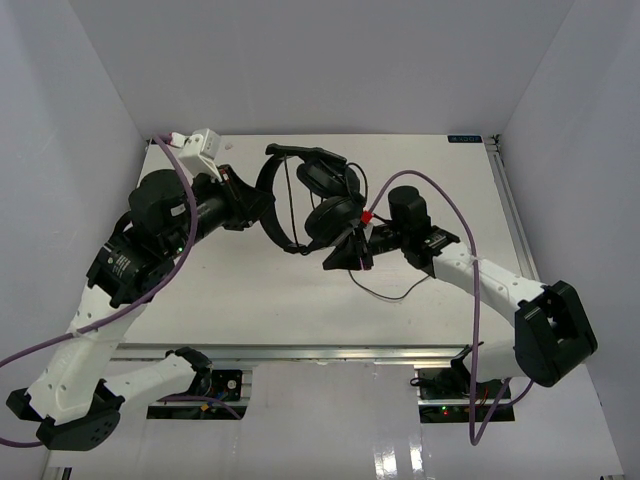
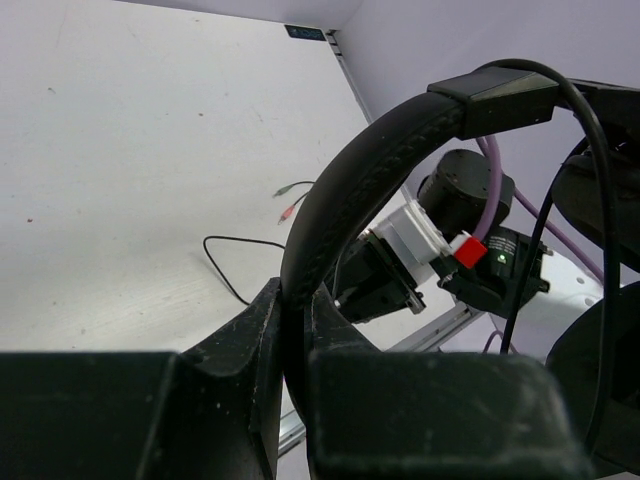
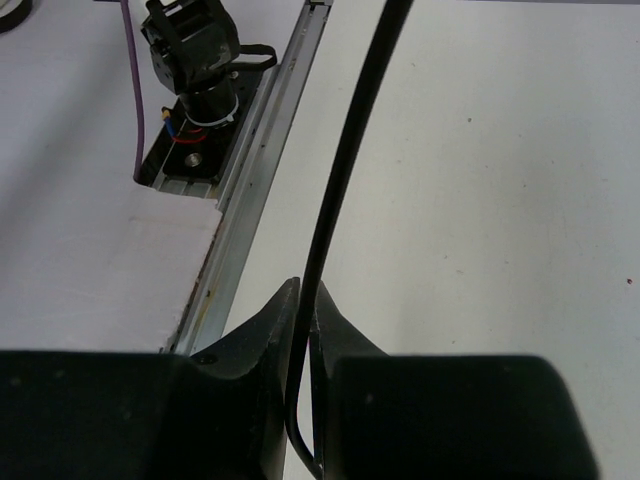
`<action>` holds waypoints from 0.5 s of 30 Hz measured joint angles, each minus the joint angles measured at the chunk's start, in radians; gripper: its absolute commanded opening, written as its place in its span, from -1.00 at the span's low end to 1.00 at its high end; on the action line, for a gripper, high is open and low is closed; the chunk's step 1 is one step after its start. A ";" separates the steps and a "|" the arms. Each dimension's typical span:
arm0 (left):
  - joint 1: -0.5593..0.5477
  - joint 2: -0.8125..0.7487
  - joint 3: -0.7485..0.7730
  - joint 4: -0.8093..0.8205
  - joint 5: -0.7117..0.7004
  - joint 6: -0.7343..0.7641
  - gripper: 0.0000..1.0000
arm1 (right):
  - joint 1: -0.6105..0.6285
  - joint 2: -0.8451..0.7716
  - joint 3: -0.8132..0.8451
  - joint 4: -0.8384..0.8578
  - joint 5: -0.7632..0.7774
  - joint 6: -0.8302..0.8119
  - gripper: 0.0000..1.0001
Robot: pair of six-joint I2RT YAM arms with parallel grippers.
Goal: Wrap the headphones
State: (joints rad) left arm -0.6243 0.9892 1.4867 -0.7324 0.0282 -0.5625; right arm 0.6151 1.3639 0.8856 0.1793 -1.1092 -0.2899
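Note:
The black headphones hang above the table's middle, held by their arched headband; the two earcups hang to its right. My left gripper is shut on the headband, which shows in the left wrist view wedged between the fingers there. My right gripper is shut on the thin black cord, which runs up from between its fingertips. Slack cord loops on the table. The reddish plugs lie on the table.
A metal rail runs along the table's near edge; it also shows in the right wrist view, with an arm base beyond it. Purple arm cables arc over the right arm. White walls enclose the table on three sides.

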 measured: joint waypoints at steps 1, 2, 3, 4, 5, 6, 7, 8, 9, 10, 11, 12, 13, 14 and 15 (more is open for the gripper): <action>0.000 0.003 0.003 -0.009 -0.014 -0.003 -1.00 | 0.000 -0.005 -0.011 0.013 -0.008 0.006 -0.74; 0.000 0.007 0.006 -0.017 -0.025 -0.007 -1.00 | 0.000 -0.008 -0.021 0.028 -0.016 0.013 -0.74; 0.000 0.012 0.011 -0.027 -0.038 -0.010 -1.00 | 0.000 -0.011 -0.032 0.041 -0.023 0.019 -0.74; 0.000 0.018 0.015 -0.034 -0.050 -0.013 -1.00 | 0.000 -0.013 -0.044 0.054 -0.029 0.024 -0.74; 0.000 0.025 0.019 -0.040 -0.063 -0.017 -1.00 | 0.000 -0.015 -0.056 0.065 -0.035 0.028 -0.74; 0.000 0.030 0.023 -0.046 -0.074 -0.021 -1.00 | 0.000 -0.018 -0.070 0.073 -0.042 0.031 -0.75; 0.000 0.034 0.025 -0.051 -0.085 -0.025 -1.00 | 0.000 -0.019 -0.083 0.080 -0.049 0.034 -0.75; 0.000 0.038 0.027 -0.055 -0.096 -0.028 -1.00 | 0.000 -0.021 -0.094 0.086 -0.056 0.037 -0.76; 0.000 0.041 0.029 -0.059 -0.106 -0.030 -1.00 | 0.001 -0.024 -0.106 0.091 -0.064 0.040 -0.76; 0.000 0.044 0.030 -0.062 -0.115 -0.032 -1.00 | 0.002 -0.027 -0.118 0.095 -0.072 0.043 -0.77; 0.000 0.048 0.035 -0.067 -0.123 -0.033 -1.00 | 0.003 -0.030 -0.128 0.100 -0.078 0.045 -0.78; 0.000 0.054 0.042 -0.073 -0.131 -0.034 -1.00 | 0.004 -0.033 -0.137 0.106 -0.084 0.047 -0.78; 0.000 0.061 0.051 -0.078 -0.139 -0.033 -1.00 | 0.005 -0.037 -0.146 0.111 -0.091 0.047 -0.79; 0.000 0.071 0.063 -0.082 -0.147 -0.033 -1.00 | 0.007 -0.041 -0.156 0.117 -0.097 0.047 -0.79; 0.000 0.082 0.078 -0.085 -0.155 -0.033 -1.00 | 0.009 -0.045 -0.165 0.121 -0.102 0.047 -0.80</action>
State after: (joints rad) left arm -0.6244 1.0709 1.5642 -0.8176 -0.1266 -0.5956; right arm 0.6239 1.3184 0.7208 0.3004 -1.2110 -0.2430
